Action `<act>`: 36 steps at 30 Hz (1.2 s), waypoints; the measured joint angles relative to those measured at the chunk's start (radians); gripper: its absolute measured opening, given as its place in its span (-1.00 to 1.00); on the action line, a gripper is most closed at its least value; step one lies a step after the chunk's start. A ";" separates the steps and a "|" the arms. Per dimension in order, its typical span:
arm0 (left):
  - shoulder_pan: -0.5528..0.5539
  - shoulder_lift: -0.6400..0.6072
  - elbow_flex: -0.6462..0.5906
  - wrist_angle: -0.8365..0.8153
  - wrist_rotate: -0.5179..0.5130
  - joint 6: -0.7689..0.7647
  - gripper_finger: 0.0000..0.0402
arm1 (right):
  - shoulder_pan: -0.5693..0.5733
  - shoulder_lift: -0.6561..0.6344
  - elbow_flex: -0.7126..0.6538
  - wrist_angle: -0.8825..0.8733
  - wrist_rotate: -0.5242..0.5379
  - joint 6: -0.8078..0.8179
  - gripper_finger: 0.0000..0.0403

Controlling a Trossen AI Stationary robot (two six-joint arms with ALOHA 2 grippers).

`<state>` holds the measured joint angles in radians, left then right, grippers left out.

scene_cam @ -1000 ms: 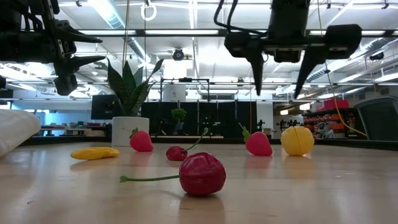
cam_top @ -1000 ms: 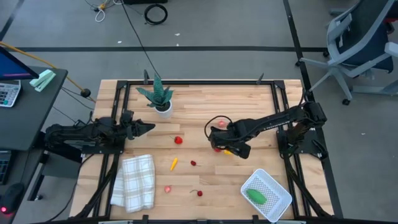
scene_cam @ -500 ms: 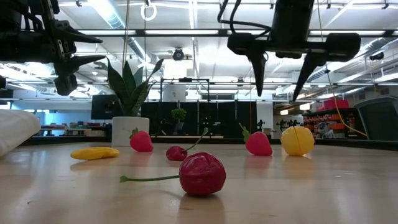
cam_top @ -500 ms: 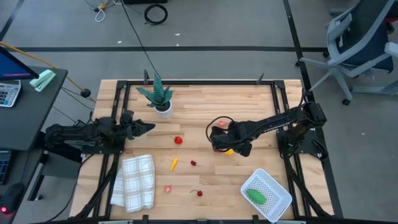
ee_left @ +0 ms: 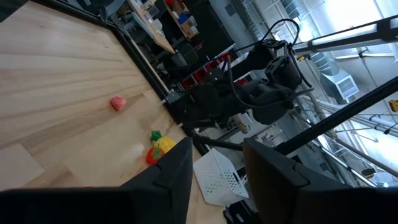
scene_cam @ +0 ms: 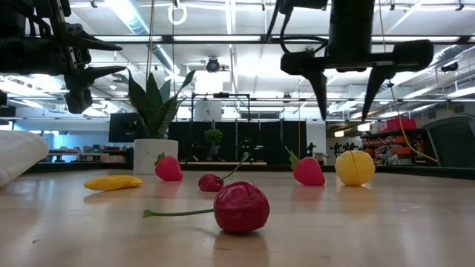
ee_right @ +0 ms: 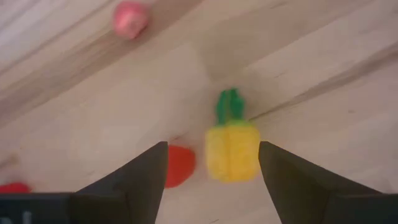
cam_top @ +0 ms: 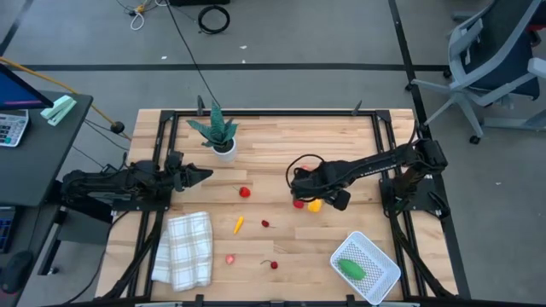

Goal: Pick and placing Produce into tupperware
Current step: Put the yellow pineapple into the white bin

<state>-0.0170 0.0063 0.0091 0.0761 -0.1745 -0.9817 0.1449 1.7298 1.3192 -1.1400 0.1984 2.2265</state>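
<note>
Yellow pepper point(ee_left: 164, 143), pink piece point(ee_left: 117, 103), white tupperware point(ee_left: 216, 177)

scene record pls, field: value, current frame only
right gripper: open, above the table, over the yellow toy pepper with green stem
left gripper: open, holding nothing, at the table's left side
container: white mesh-patterned rectangular tupperware, front right corner
in container: green oblong toy vegetable
beside pepper: small red toy piece
loose on table: thin orange piece, red cherry with stem
non-task: spiky green plant in white pot, folded white checked cloth
</note>
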 joint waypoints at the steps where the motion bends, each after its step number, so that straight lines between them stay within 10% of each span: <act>1: 0.000 0.000 0.000 0.000 0.000 0.000 -0.28 | 0.002 0.000 0.000 -0.008 0.000 0.004 0.26; 14: 0.000 0.000 0.000 0.001 0.000 0.000 -0.26 | 0.002 0.000 0.000 0.067 0.081 -0.246 0.17; 22: 0.000 0.000 0.000 0.001 0.000 0.000 -0.25 | 0.011 0.001 0.000 0.072 0.067 0.053 0.17; 36: 0.000 0.000 0.000 0.003 0.000 0.000 -0.29 | 0.002 0.090 -0.001 0.090 -0.004 -0.099 0.16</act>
<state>-0.0170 0.0063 0.0093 0.0787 -0.1745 -0.9817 0.1466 1.8196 1.3186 -1.0500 0.1944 2.1273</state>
